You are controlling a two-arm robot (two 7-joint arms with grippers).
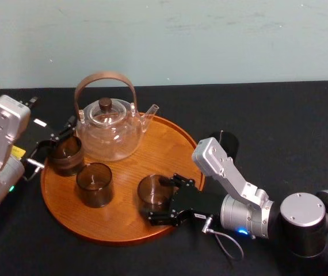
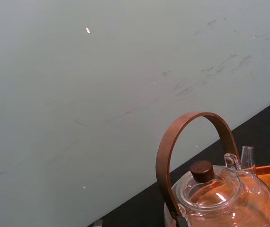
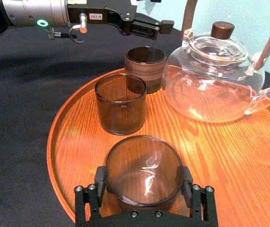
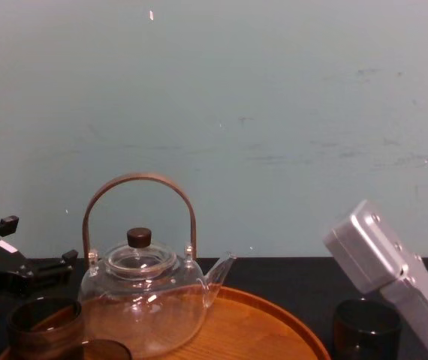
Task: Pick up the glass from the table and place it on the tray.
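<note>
Ok so the right gripper (image 1: 163, 200) has its jaws clamped on the glass (image 3: 143, 165), one on each side. The glass looks like it's sitting flat on the tray (image 1: 124, 221), just inside the tray's near rim. I'd call the carry basically done for this one. What's left is letting go and backing out without tipping it.

A bit further in on the tray there's a second glass (image 1: 94, 184) standing on its own. Past that a third glass (image 1: 66, 154) sits right at the tray's left rim, with the left gripper (image 1: 53, 144) beside it. Its jaws look spread and aren't holding anything, as far as I can see.

The teapot (image 1: 109, 129) takes up the tray's far side. Off the tray's right rim, on the black bench (image 1: 279, 115), there's a fourth glass (image 4: 364, 326), partly hidden behind the right arm. If the job covers every glass, that one's not done yet.
</note>
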